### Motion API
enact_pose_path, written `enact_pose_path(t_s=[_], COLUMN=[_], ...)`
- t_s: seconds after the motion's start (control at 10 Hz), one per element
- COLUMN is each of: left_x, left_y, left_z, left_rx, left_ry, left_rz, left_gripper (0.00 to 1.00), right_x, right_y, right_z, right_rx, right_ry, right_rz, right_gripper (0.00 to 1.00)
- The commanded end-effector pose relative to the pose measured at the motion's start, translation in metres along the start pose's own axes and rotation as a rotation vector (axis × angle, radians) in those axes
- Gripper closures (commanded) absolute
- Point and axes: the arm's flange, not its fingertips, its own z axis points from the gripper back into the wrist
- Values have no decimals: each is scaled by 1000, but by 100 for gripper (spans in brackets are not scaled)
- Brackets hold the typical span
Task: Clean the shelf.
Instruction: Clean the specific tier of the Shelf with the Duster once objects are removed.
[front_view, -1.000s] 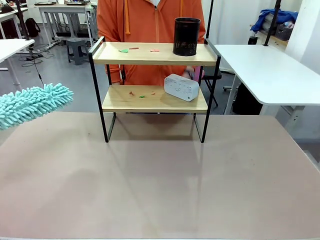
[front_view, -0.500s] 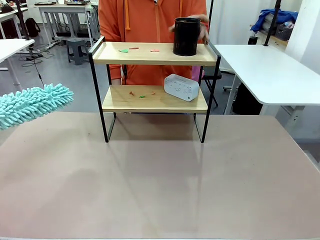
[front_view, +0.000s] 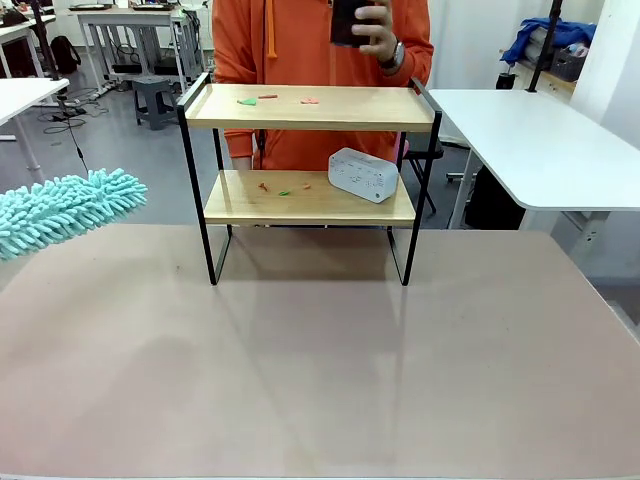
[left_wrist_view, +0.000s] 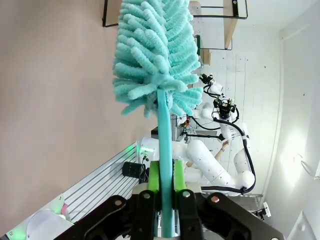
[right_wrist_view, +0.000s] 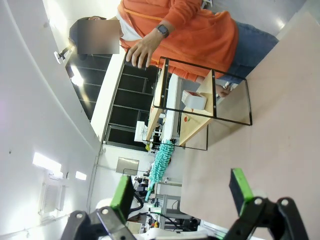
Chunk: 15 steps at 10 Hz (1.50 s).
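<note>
The shelf stands at the table's far middle, with small coloured scraps on its top board and more scraps on the lower one. A white box-shaped device lies on the lower board at the right. The person behind holds a black mesh cup up above the shelf. My left gripper is shut on the handle of a teal fluffy duster, whose head hovers at the table's left edge, apart from the shelf. My right gripper is open and holds nothing, far from the shelf.
The person in an orange hoodie stands close behind the shelf. A white table is at the right, and other tables and a stool stand farther back left. The brown tabletop spreads in front of the shelf.
The person's hand took the black cup off the top board's right end and lifted it up above the shelf. The duster has stayed in place.
</note>
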Motion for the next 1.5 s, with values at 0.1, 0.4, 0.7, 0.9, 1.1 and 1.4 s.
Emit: enact_pose_path(t_s=[0.1,0.4,0.7,0.9,1.1,1.4], left_x=[0,0,15,23,26,22], left_y=[-1,-1,-71,-147,-200,-219], left_z=[0,0,2,-3,-34,-34], left_rx=[-6,-6,-64,-81,-78,-70], left_ry=[1,1,-85,-170,-148,-148], left_rz=[-1,-1,-65,-181,-232,-272], left_gripper=[88,88,88,88,88,88], right_x=[3,3,3,3,3,3], right_y=[1,1,1,1,1,1], right_z=[-1,-1,-1,-1,-1,-1], right_rx=[17,17,17,17,17,17], right_ry=[-9,-9,-9,-9,-9,-9], right_rz=[27,27,27,27,27,27], right_gripper=[0,0,0,0,0,0])
